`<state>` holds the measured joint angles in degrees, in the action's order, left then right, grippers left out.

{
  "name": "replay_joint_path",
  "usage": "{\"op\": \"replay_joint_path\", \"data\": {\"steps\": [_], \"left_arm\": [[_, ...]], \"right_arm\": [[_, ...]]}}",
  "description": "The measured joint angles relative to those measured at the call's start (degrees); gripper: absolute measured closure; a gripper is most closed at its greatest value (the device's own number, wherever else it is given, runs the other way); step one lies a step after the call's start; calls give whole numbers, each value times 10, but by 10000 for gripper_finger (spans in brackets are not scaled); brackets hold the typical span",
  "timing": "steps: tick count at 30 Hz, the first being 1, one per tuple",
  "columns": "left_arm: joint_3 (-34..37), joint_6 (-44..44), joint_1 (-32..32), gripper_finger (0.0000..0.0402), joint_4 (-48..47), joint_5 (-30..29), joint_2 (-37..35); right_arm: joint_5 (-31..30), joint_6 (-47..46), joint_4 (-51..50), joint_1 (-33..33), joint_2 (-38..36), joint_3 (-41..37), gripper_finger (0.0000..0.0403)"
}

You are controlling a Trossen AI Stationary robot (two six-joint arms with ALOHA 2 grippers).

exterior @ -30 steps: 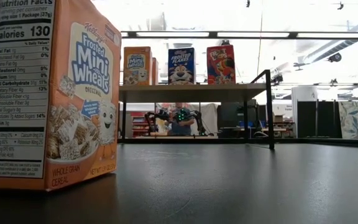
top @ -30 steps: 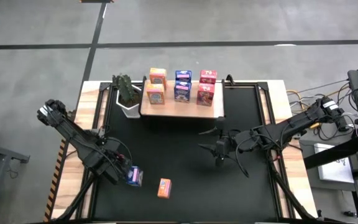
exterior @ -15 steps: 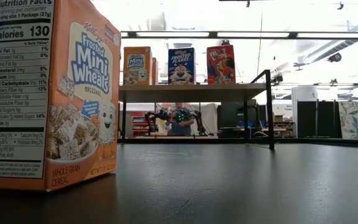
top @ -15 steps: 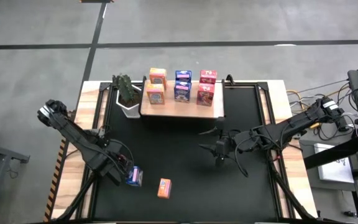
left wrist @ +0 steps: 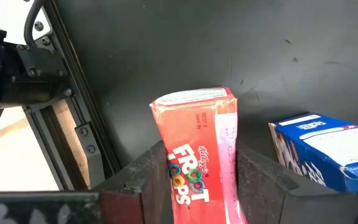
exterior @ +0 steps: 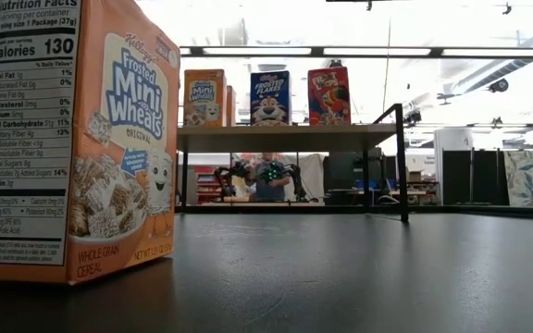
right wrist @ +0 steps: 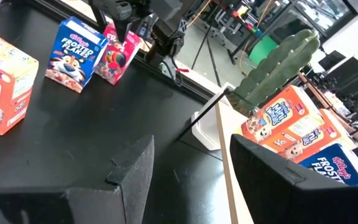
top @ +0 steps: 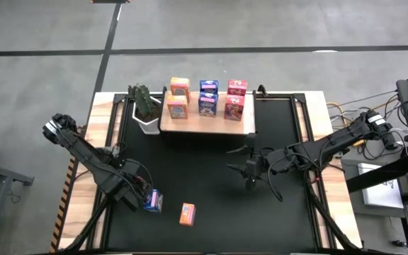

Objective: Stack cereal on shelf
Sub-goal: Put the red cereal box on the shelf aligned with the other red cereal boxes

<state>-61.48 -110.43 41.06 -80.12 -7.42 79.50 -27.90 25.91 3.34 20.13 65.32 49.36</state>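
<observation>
The shelf [top: 207, 126] at the far middle of the black mat carries two orange, two blue and two pink-red cereal boxes [top: 207, 98]. Near the mat's front left, a blue box [top: 154, 202] and an orange box [top: 187, 213] stand on their bases. Beside the blue box [left wrist: 319, 149] stands a pink-red box [left wrist: 194, 146], hidden under the arm in the high view. My left gripper [top: 139, 197] points down over it, shut on it. My right gripper [top: 250, 170] hovers open over the mat's middle. My left gripper pinches the pink-red box between its two fingers [left wrist: 148, 180], one on each broad side [left wrist: 232, 155], a little below the box's top. The fingers come from above, pointing down. The box stands upright with its base on the mat.
A green potted plant [top: 145, 106] stands at the shelf's left end. A black frame rail [left wrist: 73, 112] runs along the mat's left edge close to my left gripper. Open mat lies between the loose boxes and the shelf.
My left gripper has sunk a little toward the mat beside the blue box. The boxes have kept their places.
</observation>
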Motion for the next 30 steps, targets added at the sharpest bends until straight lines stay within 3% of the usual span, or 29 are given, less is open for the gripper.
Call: {"op": "replay_joint_path", "data": {"steps": [5, 9, 15, 21, 30], "left_arm": [[-39, 26, -1, 253, -23, -2, 0], [-104, 34, -1, 253, -89, -36, 1], [-212, 151, -7, 253, -85, -182, 5], [-338, 365, -50, 253, -82, -295, 46], [-534, 766, -136, 253, -78, -309, 145]], "right_arm": [[-2, 0, -11, 0, -2, 0, 202], [-2, -13, -37, 1, -18, 0, 202], [-2, -69, -104, 21, -62, 0, 202], [-2, -105, -131, 51, -97, -16, 202], [-1, -126, -130, 81, -127, -41, 202]]}}
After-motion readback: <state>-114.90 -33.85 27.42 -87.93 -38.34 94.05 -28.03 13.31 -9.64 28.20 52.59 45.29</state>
